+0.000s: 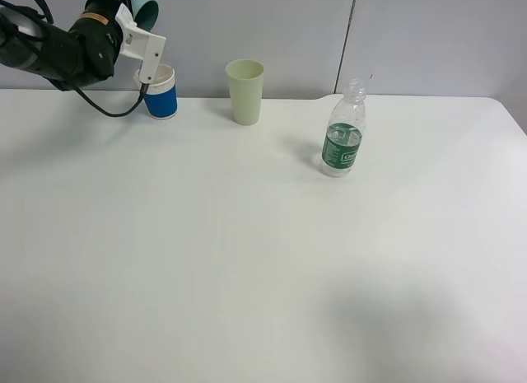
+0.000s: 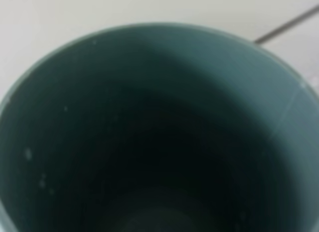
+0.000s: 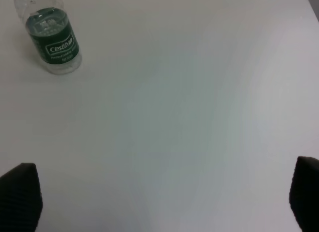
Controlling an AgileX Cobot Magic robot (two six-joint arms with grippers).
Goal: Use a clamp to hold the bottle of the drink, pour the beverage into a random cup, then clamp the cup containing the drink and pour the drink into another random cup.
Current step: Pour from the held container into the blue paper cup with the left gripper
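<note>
My left clamp (image 1: pixel 123 12) is at the back left of the table, shut on the teal cup (image 1: pixel 146 4), which it holds tipped in the air above the blue-and-white cup (image 1: pixel 160 93). In the left wrist view the teal cup's dark inside (image 2: pixel 159 142) fills the picture, and I can make out no beverage in it. The bottle (image 1: pixel 342 136) stands upright and uncapped right of centre, and also shows as the bottle (image 3: pixel 52 40) in the right wrist view. My right gripper (image 3: pixel 162 202) is open over bare table, its fingertips (image 3: pixel 20 197) far apart, well away from the bottle.
A pale green tapered cup (image 1: pixel 244 91) stands upright at the back, between the blue-and-white cup and the bottle. The white table (image 1: pixel 247 259) ends at a grey wall behind the cups. The right arm is outside the exterior view.
</note>
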